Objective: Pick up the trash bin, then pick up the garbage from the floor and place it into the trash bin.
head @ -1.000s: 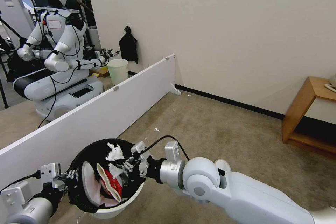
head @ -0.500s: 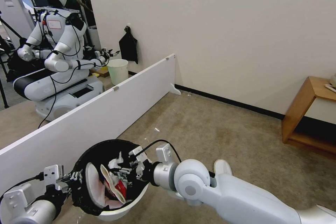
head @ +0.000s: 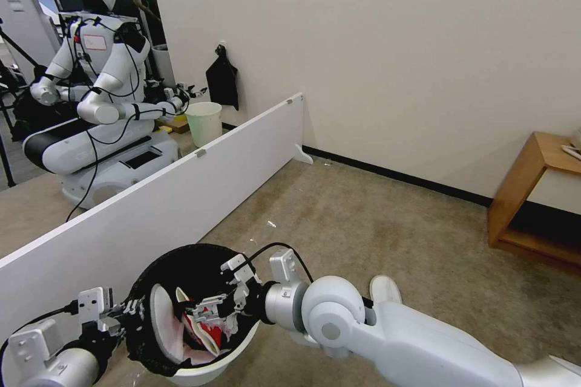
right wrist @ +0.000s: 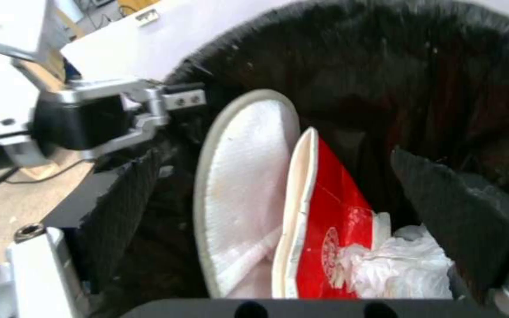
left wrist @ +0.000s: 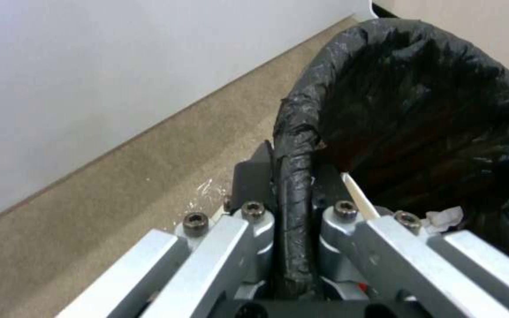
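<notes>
The trash bin (head: 181,249), white with a black bag over its rim, hangs just above the carpet at lower left. My left gripper (head: 128,313) is shut on its rim, and the left wrist view shows the gripper (left wrist: 293,185) pinching the black liner (left wrist: 419,88). My right gripper (head: 206,313) reaches into the bin's mouth, open with nothing held. Between its pads (right wrist: 461,212) lie a white slipper (right wrist: 243,176), a crushed red-white cup (right wrist: 331,203) and a white tissue (right wrist: 396,265). Another white slipper (head: 385,286) lies on the floor behind my right arm.
A long white partition board (head: 181,193) runs along the left, close to the bin. Behind it stand another robot (head: 97,91) and a pale unlined bin (head: 204,123). A wooden bench (head: 532,193) stands at the right wall. Small scraps (head: 272,224) dot the open carpet.
My right gripper went down into the bin with a white tissue and opened; the tissue now lies beside the cup. The bin and left gripper barely moved.
</notes>
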`<state>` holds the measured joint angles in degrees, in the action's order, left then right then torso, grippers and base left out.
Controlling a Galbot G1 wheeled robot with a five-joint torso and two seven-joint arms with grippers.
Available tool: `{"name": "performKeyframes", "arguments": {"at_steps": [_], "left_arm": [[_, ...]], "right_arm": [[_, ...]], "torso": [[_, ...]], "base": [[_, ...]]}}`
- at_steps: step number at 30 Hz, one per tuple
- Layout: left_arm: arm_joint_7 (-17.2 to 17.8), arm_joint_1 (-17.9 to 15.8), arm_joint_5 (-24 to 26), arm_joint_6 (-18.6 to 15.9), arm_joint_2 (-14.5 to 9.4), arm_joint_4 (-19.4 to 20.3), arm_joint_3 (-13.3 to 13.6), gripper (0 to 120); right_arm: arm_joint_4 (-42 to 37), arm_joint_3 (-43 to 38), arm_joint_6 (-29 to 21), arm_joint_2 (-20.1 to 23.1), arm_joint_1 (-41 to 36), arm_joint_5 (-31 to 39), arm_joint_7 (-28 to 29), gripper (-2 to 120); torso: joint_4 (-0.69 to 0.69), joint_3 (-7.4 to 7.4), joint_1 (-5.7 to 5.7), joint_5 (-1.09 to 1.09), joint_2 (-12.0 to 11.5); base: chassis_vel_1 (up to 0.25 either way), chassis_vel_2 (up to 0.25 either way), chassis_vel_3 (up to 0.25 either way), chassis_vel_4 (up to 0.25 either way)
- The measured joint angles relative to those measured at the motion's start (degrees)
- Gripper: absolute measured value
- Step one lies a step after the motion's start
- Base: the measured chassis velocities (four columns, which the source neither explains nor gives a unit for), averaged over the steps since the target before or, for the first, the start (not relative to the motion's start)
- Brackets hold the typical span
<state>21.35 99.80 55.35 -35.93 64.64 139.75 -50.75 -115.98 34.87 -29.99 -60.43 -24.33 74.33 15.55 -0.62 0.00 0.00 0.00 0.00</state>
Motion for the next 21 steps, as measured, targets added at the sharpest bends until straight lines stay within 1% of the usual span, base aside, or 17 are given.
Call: {"name": "performKeyframes", "arguments": {"at_steps": [3,6,8,9,11,12,14,15,16,17,18,19,20,21], "left_arm": [[0.15,0.0,0.21,-0.04,-0.04,0.01,0.0,4],[0.25,0.01,0.37,-0.09,-0.02,0.04,-0.04,4],[0.33,0.06,0.41,-0.13,0.04,0.04,-0.06,4],[0.33,0.06,0.41,-0.13,0.04,0.04,-0.06,4],[0.39,0.1,0.41,-0.15,0.11,0.04,-0.06,4],[0.39,0.1,0.41,-0.15,0.11,0.04,-0.06,4],[0.36,0.14,0.41,-0.18,0.28,0.0,-0.06,4],[0.36,0.14,0.41,-0.18,0.28,0.0,-0.06,4],[0.31,0.16,0.41,-0.19,0.29,-0.09,-0.06,4],[0.23,0.17,0.4,-0.2,0.29,-0.28,-0.03,4],[0.23,0.17,0.4,-0.2,0.29,-0.28,-0.03,4],[0.2,0.1,0.37,-0.21,0.24,-0.43,0.02,4],[0.16,-0.05,0.32,-0.22,0.2,-0.6,0.04,4],[0.16,-0.05,0.32,-0.22,0.2,-0.6,0.04,4]], "right_arm": [[-2.69,-0.96,-0.11,2.39,0.14,0.57,0.12,100],[-3.56,-2.01,-0.1,3.5,-0.56,0.24,-0.36,100],[-4.52,-4.1,1.06,4.81,-1.92,-2.29,-2.28,100],[-4.52,-4.1,1.06,4.81,-1.92,-2.29,-2.28,100],[-4.53,-7.39,5.17,6.21,-3.96,-7.83,-6.31,100],[-4.53,-7.39,5.17,6.21,-3.96,-7.83,-6.31,100],[-4.36,-12.8,8.49,7.81,-7.15,-12.64,-8.37,100],[-4.36,-12.8,8.49,7.81,-7.15,-12.64,-8.37,100],[-4.37,-14.84,9.06,8.2,-8.22,-13.6,-8.49,100],[-4.33,-19.16,9.8,9.0,-10.66,-15.63,-8.55,100],[-4.33,-19.16,9.8,9.0,-10.66,-15.63,-8.55,100],[-4.28,-20.82,10.03,9.32,-11.78,-16.32,-8.56,100],[-4.18,-25.95,10.44,10.14,-15.64,-18.0,-8.32,100],[-4.18,-25.95,10.44,10.14,-15.64,-18.0,-8.32,100]], "torso": [[0.0,0.0,0.0,0.0,0.0],[0.0,0.0,0.0,0.0,0.0],[0.0,0.0,0.0,0.0,0.0],[0.0,0.0,0.0,0.0,0.0],[0.0,0.0,0.0,0.01,0.0],[0.0,0.0,0.0,0.01,0.0],[0.0,0.0,0.0,0.01,0.0],[0.0,0.0,0.0,0.01,0.0],[0.0,0.0,0.0,0.02,0.0],[0.0,0.0,0.0,0.0,0.0],[0.0,0.0,0.0,0.0,0.0],[0.0,0.0,0.0,0.0,0.0],[-0.02,0.0,0.0,0.02,0.0],[-0.02,0.0,0.0,0.02,0.0]], "base": [[0.0,0.0,0.0,0.0],[0.0,0.0,0.0,0.0],[0.0,0.0,0.0,0.0],[0.0,0.0,0.0,0.0],[0.0,0.0,0.0,0.0],[0.0,0.0,0.0,0.0],[0.0,0.0,0.0,0.0],[0.0,0.0,0.0,0.0],[0.0,0.0,0.0,0.0],[0.0,0.0,0.0,0.0],[0.0,0.0,0.0,0.0],[0.0,0.0,0.0,0.0],[0.0,0.0,0.0,0.0],[0.0,0.0,0.0,0.0]]}}
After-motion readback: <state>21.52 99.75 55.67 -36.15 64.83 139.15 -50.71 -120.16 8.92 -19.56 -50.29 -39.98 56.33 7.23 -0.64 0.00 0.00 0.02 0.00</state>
